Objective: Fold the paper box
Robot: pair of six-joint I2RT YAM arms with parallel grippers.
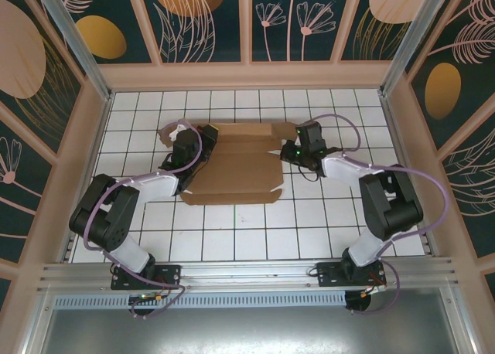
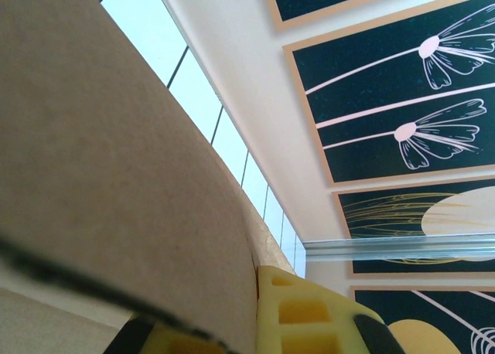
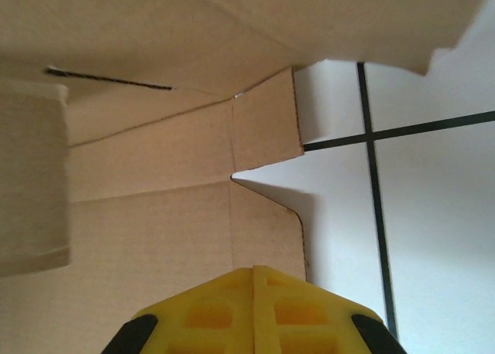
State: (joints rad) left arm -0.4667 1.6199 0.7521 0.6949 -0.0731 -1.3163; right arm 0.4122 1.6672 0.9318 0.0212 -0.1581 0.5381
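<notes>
The paper box (image 1: 236, 172) lies as a mostly flat brown cardboard sheet with creases and flaps on the white tiled floor, its back part raised a little. My left gripper (image 1: 203, 140) is at the sheet's back edge, left of the middle. In the left wrist view a cardboard flap (image 2: 93, 137) runs down between the yellow fingers (image 2: 309, 315), and the gripper (image 2: 255, 300) is shut on it. My right gripper (image 1: 285, 154) is at the sheet's right edge. Its yellow fingers (image 3: 294, 308) are pressed together, and the gripper (image 3: 254, 273) is moving over the cardboard (image 3: 155, 215) near a notched corner flap (image 3: 267, 122).
Patterned walls (image 1: 232, 22) close the tiled floor (image 1: 232, 230) in on three sides, with metal posts (image 1: 73, 37) at the back corners. An aluminium rail (image 1: 247, 273) runs along the near edge, where both arm bases are bolted.
</notes>
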